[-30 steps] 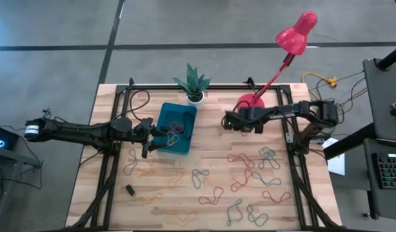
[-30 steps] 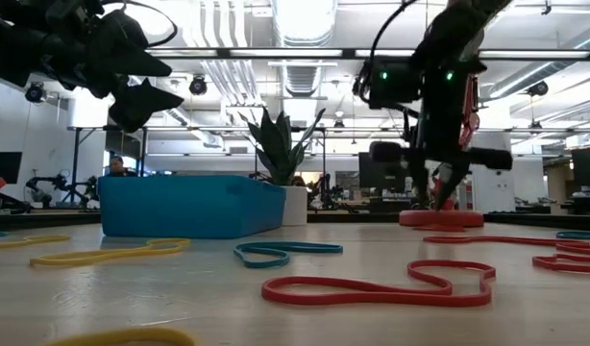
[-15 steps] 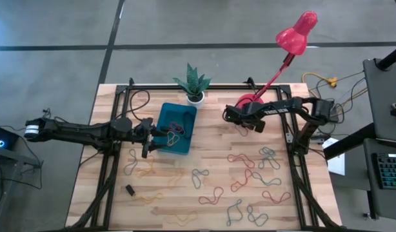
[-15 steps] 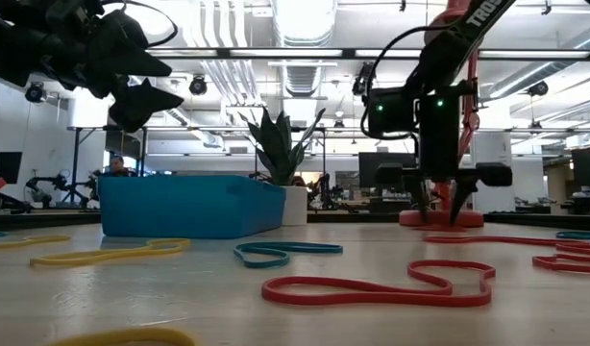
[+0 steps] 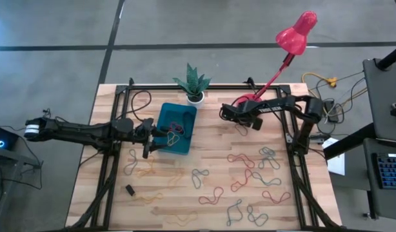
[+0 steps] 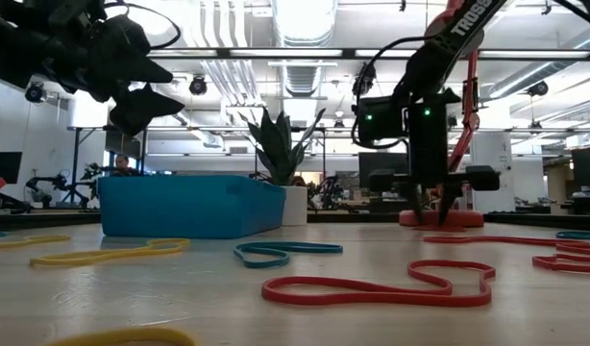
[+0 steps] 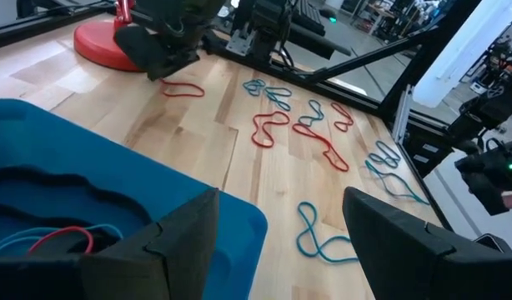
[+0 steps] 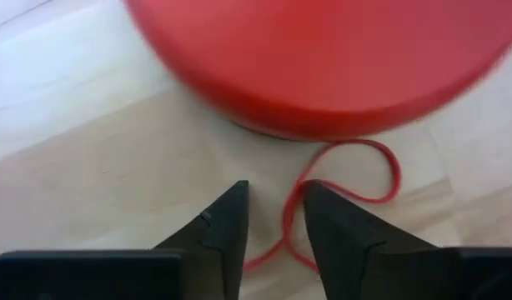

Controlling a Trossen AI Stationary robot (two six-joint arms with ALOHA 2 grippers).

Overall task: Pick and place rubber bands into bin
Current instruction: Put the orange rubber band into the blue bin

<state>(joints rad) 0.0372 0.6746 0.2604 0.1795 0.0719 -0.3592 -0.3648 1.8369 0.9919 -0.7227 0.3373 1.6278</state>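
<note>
A red rubber band (image 8: 323, 196) lies on the wood between the right gripper's (image 8: 275, 218) parted fingertips, touching the red lamp base (image 8: 339, 58) at the gripper's twelve o'clock; its near end is hidden. Bare tabletop (image 5: 211, 138) separates it from the teal bin (image 5: 175, 127), where the left gripper (image 5: 148, 138) hangs open.

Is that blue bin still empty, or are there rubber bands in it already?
Not empty. The bin already holds a few rubber bands: the left wrist view shows red and blue-green loops lying inside it.

Overhead, table-level and two wrist views, all sharing the table (image 5: 211, 148).
</note>
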